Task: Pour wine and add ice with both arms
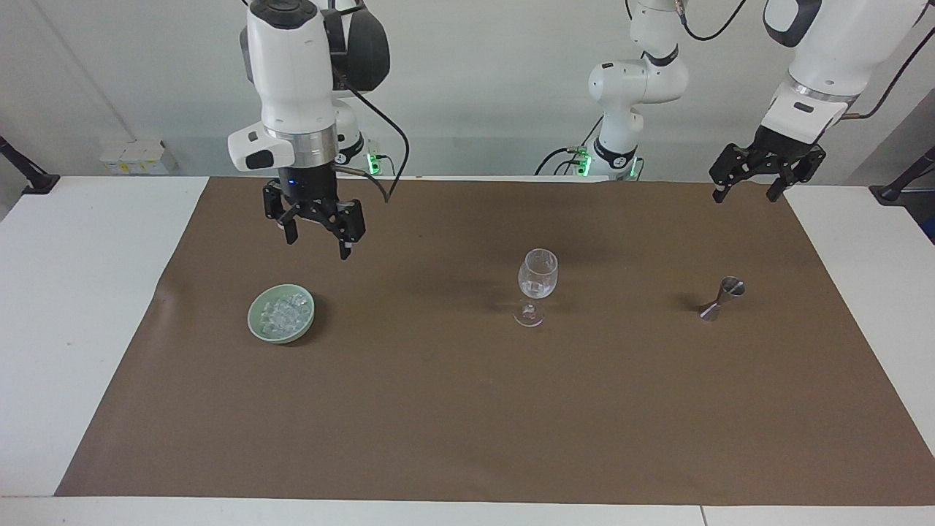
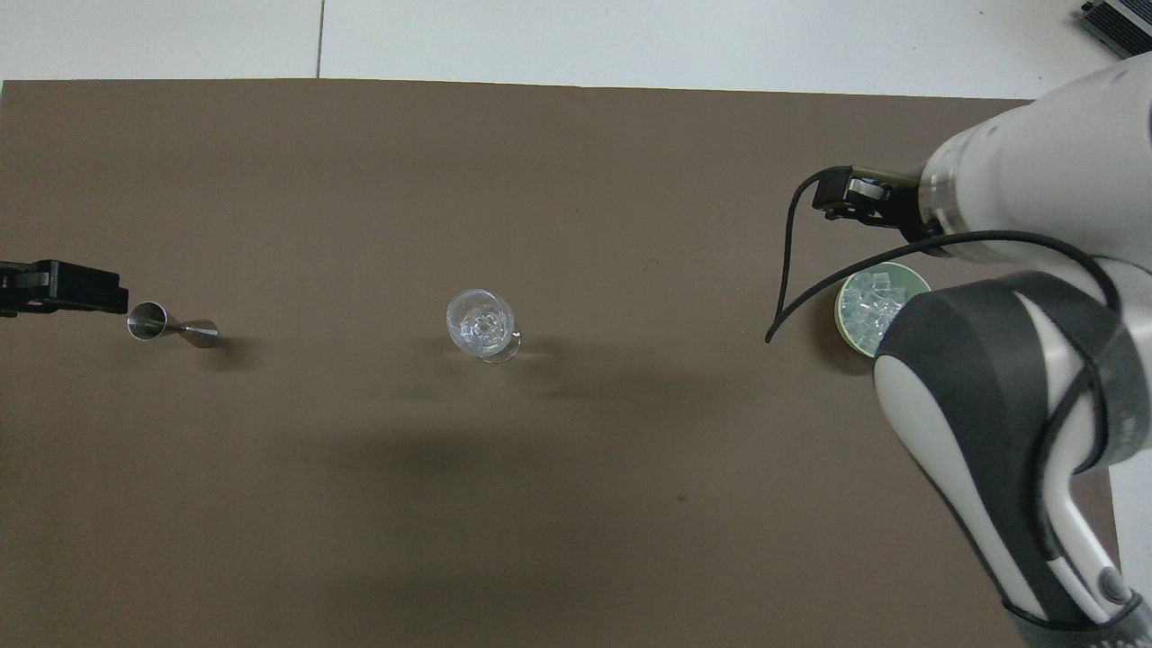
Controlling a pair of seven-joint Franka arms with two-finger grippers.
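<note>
The ice (image 1: 283, 313) is a heap of small clear cubes in a green bowl (image 1: 257, 325) toward the right arm's end of the mat. The bowl also shows in the overhead view (image 2: 846, 317), partly covered by the right arm. A wine glass (image 1: 537, 277) stands upright mid-mat, also in the overhead view (image 2: 481, 324), with something clear and whitish low in its bowl. My right gripper (image 1: 318, 245) is open and empty, raised over the mat beside the green bowl. My left gripper (image 1: 745, 196) is open and empty, waiting raised over the mat's edge at the left arm's end.
A small steel jigger (image 1: 722, 298) stands on the brown mat (image 1: 467, 409) between the wine glass and the left arm's end, also in the overhead view (image 2: 171, 326). White table (image 1: 73, 292) surrounds the mat.
</note>
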